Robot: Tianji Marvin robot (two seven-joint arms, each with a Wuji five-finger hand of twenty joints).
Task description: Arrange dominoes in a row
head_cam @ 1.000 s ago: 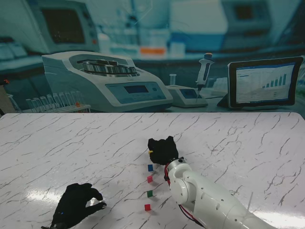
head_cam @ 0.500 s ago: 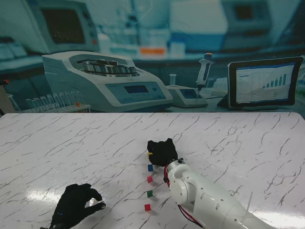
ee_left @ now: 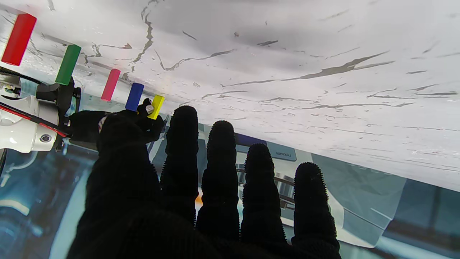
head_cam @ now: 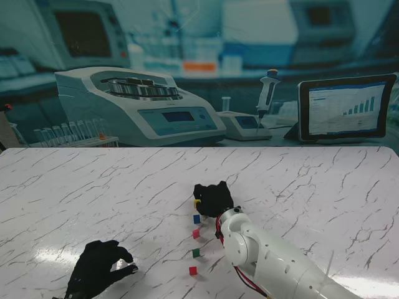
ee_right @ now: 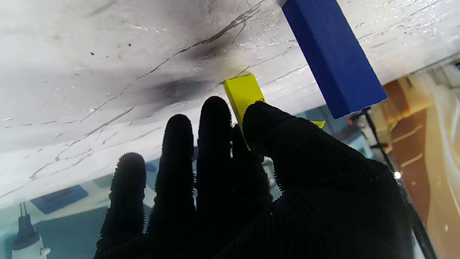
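Five dominoes stand upright in a line on the marble surface (head_cam: 324, 187), which carries both our hands. Our right hand (head_cam: 212, 197) is at the far end of that line, thumb and fingers pinching the yellow domino (ee_right: 241, 92), whose base appears to meet the surface, though the wrist view does not settle whether it touches. Just beside that hand, on its near side, stands the blue domino (head_cam: 196, 218), apart from the fingers. Nearer to us along the same line come the pink domino (head_cam: 196, 233), the green domino (head_cam: 196, 252) and the red domino (head_cam: 192, 270), each separated from its neighbour by a gap. From the left wrist view all five read as one row: red (ee_left: 18, 39), green (ee_left: 68, 64), pink (ee_left: 110, 84), blue (ee_left: 134, 96), yellow (ee_left: 156, 107). Our left hand (head_cam: 98, 269) sits well apart from the row, to its left and close to us, holding nothing; its fingers (ee_left: 221, 172) are extended and slightly spread, the thumb curled toward them without closing.
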